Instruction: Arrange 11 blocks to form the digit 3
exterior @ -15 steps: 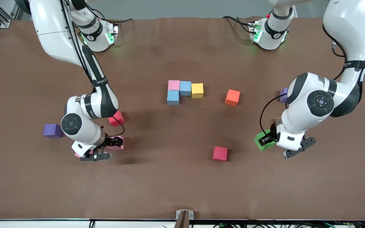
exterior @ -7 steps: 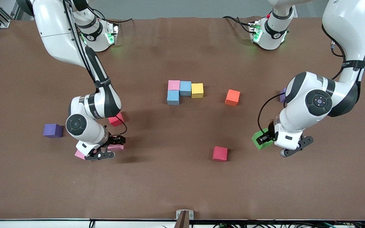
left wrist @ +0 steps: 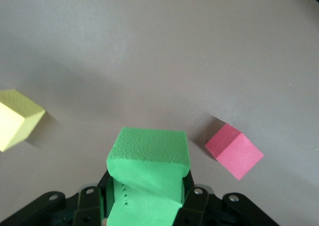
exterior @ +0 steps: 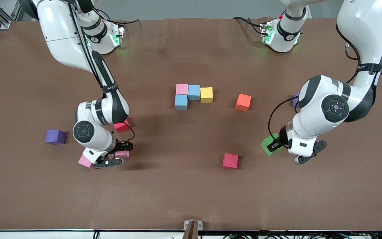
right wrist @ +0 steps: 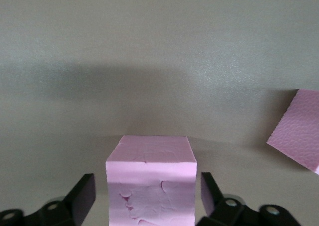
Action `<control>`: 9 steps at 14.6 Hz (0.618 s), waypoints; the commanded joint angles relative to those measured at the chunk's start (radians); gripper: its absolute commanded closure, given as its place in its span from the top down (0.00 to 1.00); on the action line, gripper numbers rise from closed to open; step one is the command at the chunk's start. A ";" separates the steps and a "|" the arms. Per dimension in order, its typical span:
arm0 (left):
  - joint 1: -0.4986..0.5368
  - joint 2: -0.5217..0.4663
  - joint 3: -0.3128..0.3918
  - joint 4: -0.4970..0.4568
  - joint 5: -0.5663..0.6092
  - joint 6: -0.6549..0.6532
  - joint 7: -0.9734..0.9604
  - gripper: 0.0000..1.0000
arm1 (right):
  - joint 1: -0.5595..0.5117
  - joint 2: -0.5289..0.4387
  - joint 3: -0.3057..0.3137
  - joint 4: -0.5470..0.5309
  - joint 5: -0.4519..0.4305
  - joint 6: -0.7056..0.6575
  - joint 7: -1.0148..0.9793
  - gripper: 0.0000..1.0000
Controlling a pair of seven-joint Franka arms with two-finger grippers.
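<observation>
Right gripper straddles a pink cube, fingers apart beside its flanks, not yet pinching. Left gripper clamps the green cube above the table.

From my station the table reads as matt brown cloth — faintly rippled along its upper edge, no shine. The green block looks like foam, its top finely pebbled and dull, with a row of small dents down one face. The pink block is the same matt foam, its face scuffed and flaky. The arms' shells are glossy white plastic with black joints — smooth, catching highlights.
</observation>
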 commanded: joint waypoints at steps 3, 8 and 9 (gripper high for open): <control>-0.013 -0.011 -0.002 -0.006 -0.055 -0.019 -0.092 0.29 | 0.005 -0.003 -0.003 -0.009 0.015 0.002 -0.002 0.47; -0.013 -0.008 -0.019 -0.006 -0.081 -0.019 -0.160 0.29 | 0.063 -0.038 -0.003 0.016 0.020 -0.007 0.031 0.28; -0.013 -0.008 -0.019 -0.006 -0.082 -0.019 -0.174 0.29 | 0.089 -0.041 -0.003 0.017 0.023 -0.023 0.086 0.28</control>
